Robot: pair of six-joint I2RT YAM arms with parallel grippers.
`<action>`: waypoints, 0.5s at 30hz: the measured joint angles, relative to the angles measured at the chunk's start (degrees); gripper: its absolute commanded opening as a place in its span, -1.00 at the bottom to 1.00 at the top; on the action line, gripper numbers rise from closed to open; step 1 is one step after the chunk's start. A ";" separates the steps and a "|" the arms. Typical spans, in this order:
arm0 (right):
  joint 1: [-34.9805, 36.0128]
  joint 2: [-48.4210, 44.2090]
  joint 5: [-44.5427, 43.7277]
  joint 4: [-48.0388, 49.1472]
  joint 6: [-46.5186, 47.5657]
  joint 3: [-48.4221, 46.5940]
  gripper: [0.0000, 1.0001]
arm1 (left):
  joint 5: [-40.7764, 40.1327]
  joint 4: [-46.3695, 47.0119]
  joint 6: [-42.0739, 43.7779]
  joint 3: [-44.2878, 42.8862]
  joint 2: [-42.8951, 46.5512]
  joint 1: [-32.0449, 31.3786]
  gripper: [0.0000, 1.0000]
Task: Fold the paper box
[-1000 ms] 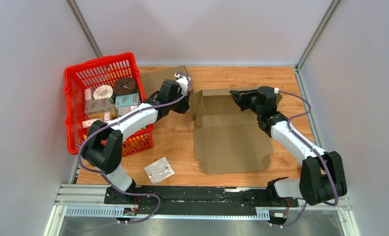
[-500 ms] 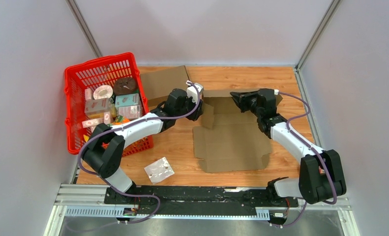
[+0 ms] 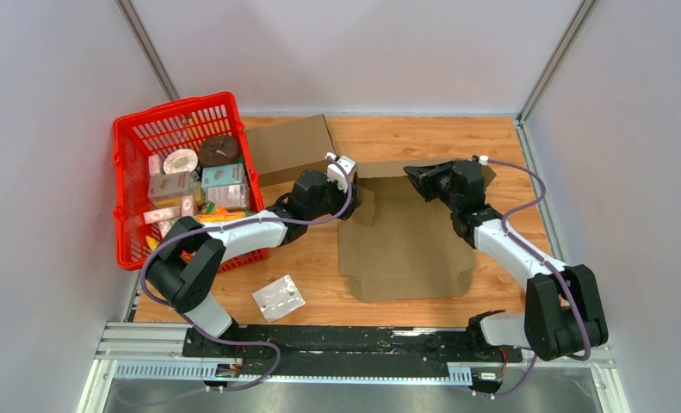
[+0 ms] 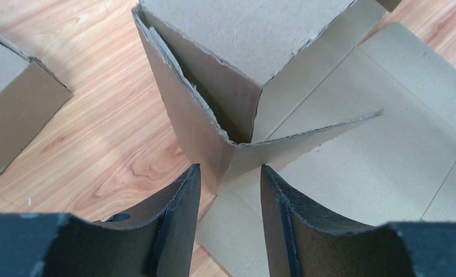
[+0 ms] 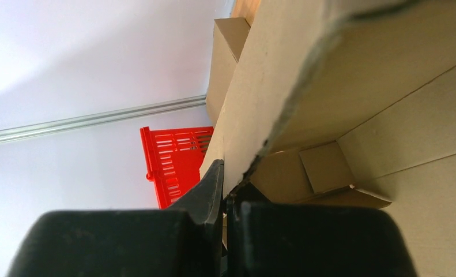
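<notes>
My left gripper [image 4: 229,171] has slid to the paper box [image 3: 405,249] corner, jaws spread; right gripper [image 3: 412,175] pinches its back wall.

My left end effector [image 3: 352,200], fingers apart, sits just short of the upright corner flap [image 4: 185,115] of the paper box [image 3: 405,249], which blocks me at 3 o'clock. The red basket [image 3: 175,110] walls off 9 o'clock, and a closed cardboard box stands at 11. Bare desk [image 3: 311,249] opens toward 6 o'clock, with only a small packet [image 3: 278,298] near 7. My right end effector [image 3: 412,174], pinched on the box's far flap [image 3: 380,165], fills the 2 o'clock side; beyond it bare desk reaches the side wall [image 3: 629,172].
</notes>
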State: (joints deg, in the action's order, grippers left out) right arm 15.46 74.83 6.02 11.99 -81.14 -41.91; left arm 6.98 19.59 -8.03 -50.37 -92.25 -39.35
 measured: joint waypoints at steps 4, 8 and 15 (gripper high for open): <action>0.17 0.00 -0.09 0.39 0.72 0.00 -0.96 | -1.27 3.02 -0.02 0.46 0.00 -0.72 0.00; 0.26 0.04 -0.42 0.44 0.81 0.00 -0.96 | -3.80 5.27 0.17 0.61 0.00 -2.05 -0.15; 0.98 0.13 -2.12 0.31 -0.72 0.00 -0.97 | -12.79 9.38 1.40 0.70 -0.92 -5.18 -0.55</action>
State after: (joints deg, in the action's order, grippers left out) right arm 16.45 74.96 3.90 12.29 -81.87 -41.91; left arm -5.80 28.97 -6.63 -49.67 -93.17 -44.53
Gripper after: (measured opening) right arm 0.018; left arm 0.305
